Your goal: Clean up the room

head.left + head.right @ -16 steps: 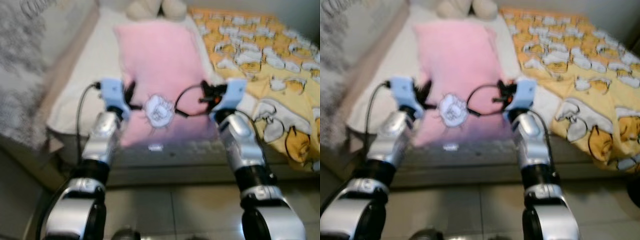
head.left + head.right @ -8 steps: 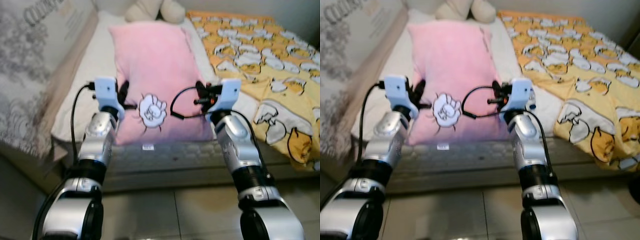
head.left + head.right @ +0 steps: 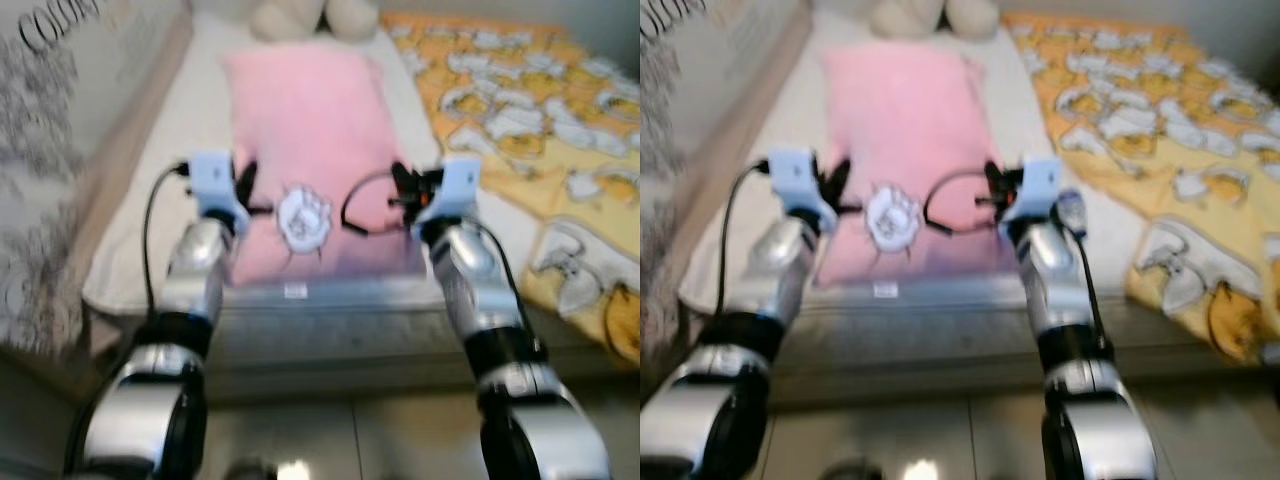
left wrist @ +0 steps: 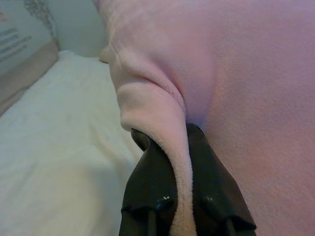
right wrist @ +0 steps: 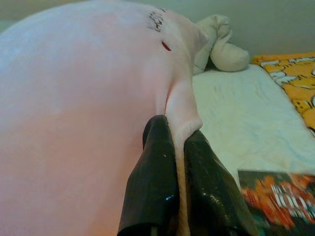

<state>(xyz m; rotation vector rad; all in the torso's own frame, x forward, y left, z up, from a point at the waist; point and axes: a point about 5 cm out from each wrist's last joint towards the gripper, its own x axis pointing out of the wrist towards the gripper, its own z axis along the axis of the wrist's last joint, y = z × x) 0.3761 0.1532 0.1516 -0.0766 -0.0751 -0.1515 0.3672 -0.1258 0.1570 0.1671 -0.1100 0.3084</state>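
Between the two claws is a pink pillow [image 3: 305, 140], held up off the bed [image 3: 170, 190], its white cartoon patch [image 3: 303, 217] just inside the left claw. The left claw [image 3: 243, 205] sits at the pillow's left edge; the wrist view has its two black fingers [image 4: 150, 184] pressed together on a fold of the pink fabric, so it is clamped on the pillow's seam. Out beyond that claw, on the far side from the pillow, runs the pale sheet, then a patterned headboard or wall panel [image 3: 60, 130] with dark lettering.

Ahead of both claws, past the pillow's far end, a cream plush toy [image 3: 315, 15] rests on the sheet.

At the pillow's right edge the right claw [image 3: 400, 195] is likewise closed on a pinch of the pink cover, the fabric ridge squeezed between its fingers [image 5: 157, 182] in its wrist view. Just outside this claw lies something flat with orange and dark print [image 5: 278, 196], too blurred to name. Further out to the right spreads a yellow blanket [image 3: 530, 110] with white cartoon figures, draped over the bed's near edge. Below both arms is a tiled floor [image 3: 350, 440].
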